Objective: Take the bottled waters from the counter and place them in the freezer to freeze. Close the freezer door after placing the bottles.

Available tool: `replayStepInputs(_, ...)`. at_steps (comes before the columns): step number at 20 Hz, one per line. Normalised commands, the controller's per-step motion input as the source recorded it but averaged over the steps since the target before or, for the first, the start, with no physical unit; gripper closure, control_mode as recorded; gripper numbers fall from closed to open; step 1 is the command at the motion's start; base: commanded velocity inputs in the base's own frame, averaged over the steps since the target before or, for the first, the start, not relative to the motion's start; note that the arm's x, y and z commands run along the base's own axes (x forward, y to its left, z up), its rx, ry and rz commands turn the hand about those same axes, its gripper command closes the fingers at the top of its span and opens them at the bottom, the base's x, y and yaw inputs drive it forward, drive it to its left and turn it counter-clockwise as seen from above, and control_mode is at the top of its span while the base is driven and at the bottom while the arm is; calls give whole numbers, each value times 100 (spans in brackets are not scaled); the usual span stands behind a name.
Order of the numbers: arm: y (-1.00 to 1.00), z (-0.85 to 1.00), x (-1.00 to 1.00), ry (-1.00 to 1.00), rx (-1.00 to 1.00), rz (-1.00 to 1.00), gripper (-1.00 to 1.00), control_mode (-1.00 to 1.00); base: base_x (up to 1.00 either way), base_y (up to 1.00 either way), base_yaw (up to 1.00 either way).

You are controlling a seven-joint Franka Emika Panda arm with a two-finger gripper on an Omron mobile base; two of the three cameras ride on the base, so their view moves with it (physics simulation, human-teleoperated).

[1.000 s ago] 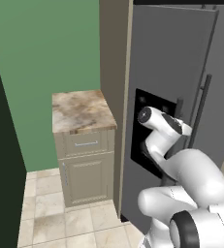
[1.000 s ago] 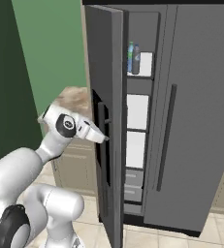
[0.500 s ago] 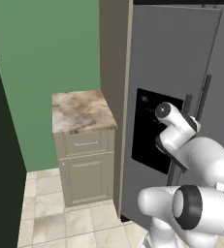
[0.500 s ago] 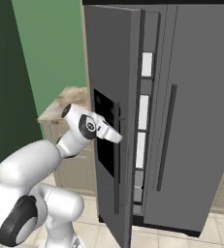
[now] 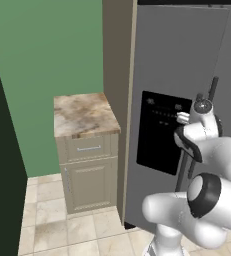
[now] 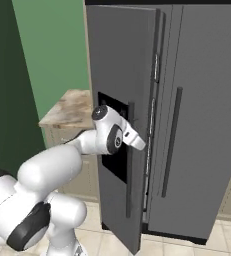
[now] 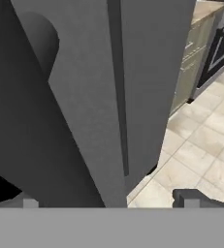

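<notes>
While the gripper stands wide and empty against it, the freezer door hangs nearly shut beside the counter, its bar handle running vertically.

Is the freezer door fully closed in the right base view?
No, the freezer door stands a little ajar, with a narrow gap showing white interior along its right edge beside the right fridge door.

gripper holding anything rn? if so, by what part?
Nothing held. The gripper is open and empty, its fingertips wide apart, close against the nearly shut freezer door near its handle.
</notes>
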Motion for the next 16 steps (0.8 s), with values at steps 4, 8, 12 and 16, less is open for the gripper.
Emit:
replayStepInputs(4,-26,11,32,0,12,15,-100,-100,0,0,0)
replayStepInputs(8,-25,18,27,0,12,15,-100,-100,0,0,0)
replayStepInputs(12,-16,15,21,0,6,14,-100,-100,0,0,0)
replayStepInputs(16,-8,10,23,0,2,12,-100,-100,0,0,0)
